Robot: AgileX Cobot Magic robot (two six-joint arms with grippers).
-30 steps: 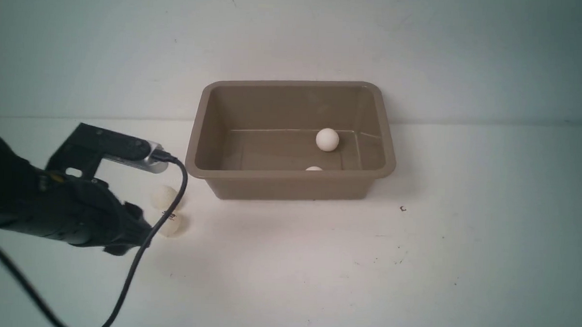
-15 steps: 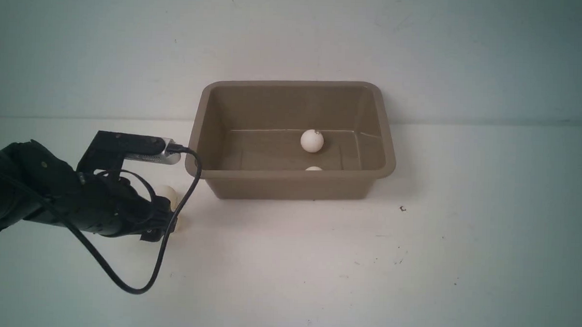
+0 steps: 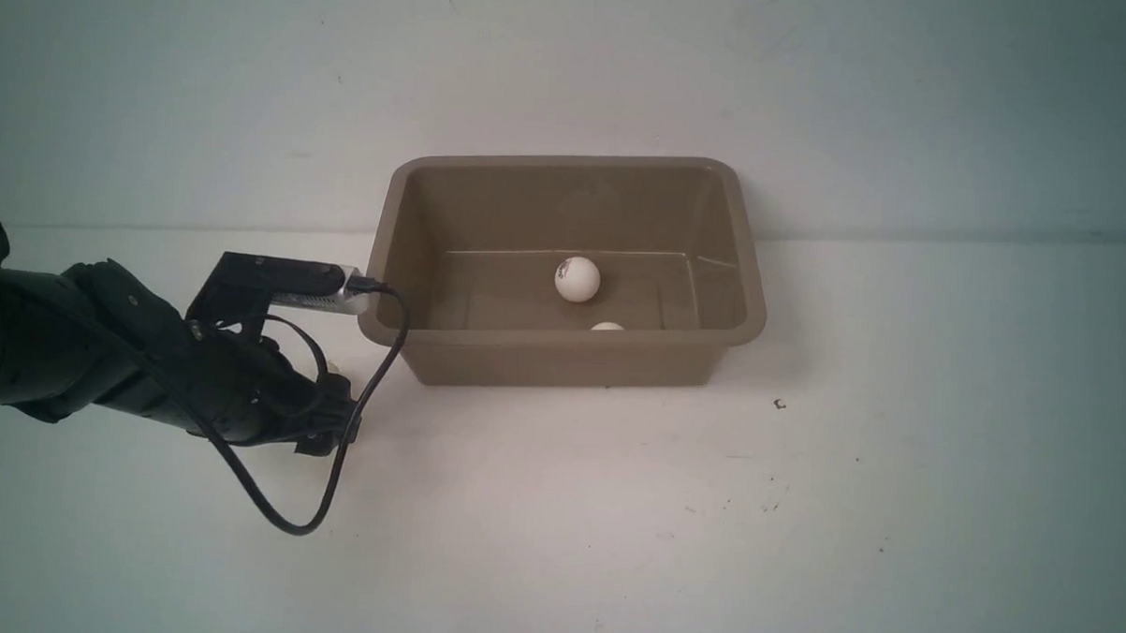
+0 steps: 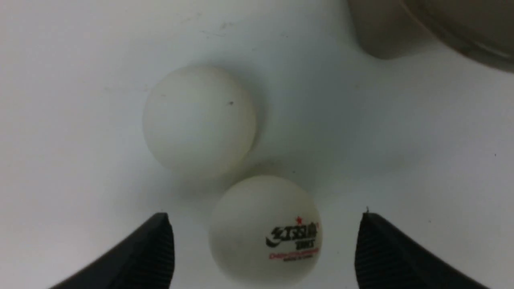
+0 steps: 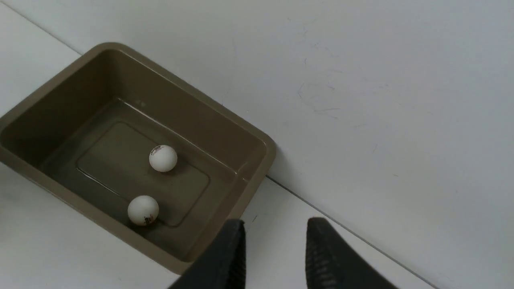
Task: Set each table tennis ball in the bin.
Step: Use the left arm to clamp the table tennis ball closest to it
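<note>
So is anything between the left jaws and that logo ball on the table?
Nothing visible. The logo ball lies on bare table between the open left jaws; the plain ball sits just beyond it, not in the way.

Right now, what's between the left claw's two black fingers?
A logo-printed table tennis ball lies inside the open left gripper, touching neither finger; the left wrist view shows it.

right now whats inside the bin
Two table tennis balls on the floor of the bin, one near the middle, one by the near wall, which hides most of it from the front view.
</note>
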